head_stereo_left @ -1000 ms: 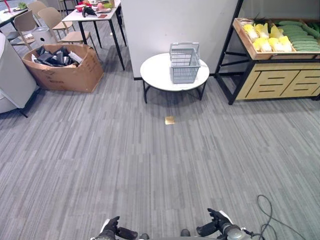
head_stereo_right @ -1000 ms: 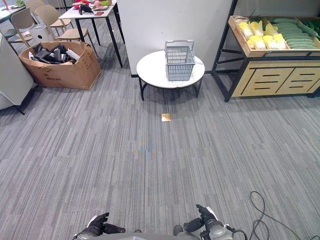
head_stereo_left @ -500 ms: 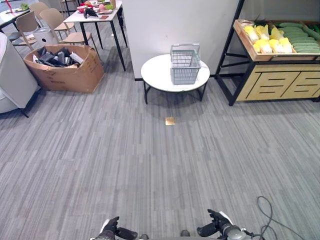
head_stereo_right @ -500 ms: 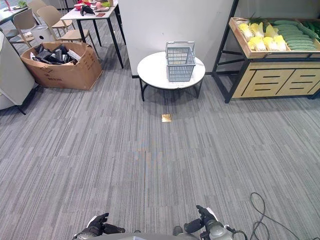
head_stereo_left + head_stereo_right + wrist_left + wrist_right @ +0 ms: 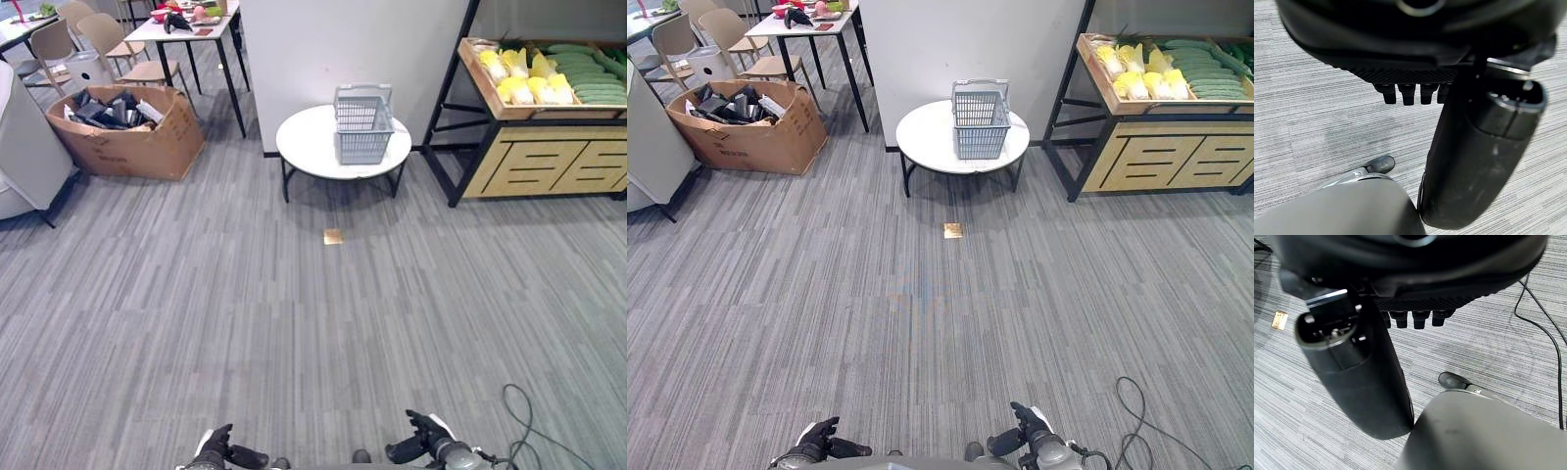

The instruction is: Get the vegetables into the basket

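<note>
A grey plastic basket (image 5: 362,122) with its handle up stands on a small round white table (image 5: 313,147), far ahead of me. To its right, a wooden shelf (image 5: 549,147) holds yellow-white cabbages (image 5: 524,78) and green cucumbers (image 5: 588,73). My left hand (image 5: 220,450) and right hand (image 5: 426,446) hang low over the carpet, far from the table. The left hand's fingers (image 5: 1405,93) and the right hand's fingers (image 5: 1420,318) are relaxed and hold nothing.
A cardboard box (image 5: 122,127) full of dark items sits at the far left, with chairs (image 5: 108,39) and a black-legged table (image 5: 186,34) behind it. A white wall (image 5: 343,49) rises behind the round table. A small gold plate (image 5: 333,236) lies on the carpet.
The whole picture has shifted very slightly, so the camera moved a little. Both hands and all things stay where they were.
</note>
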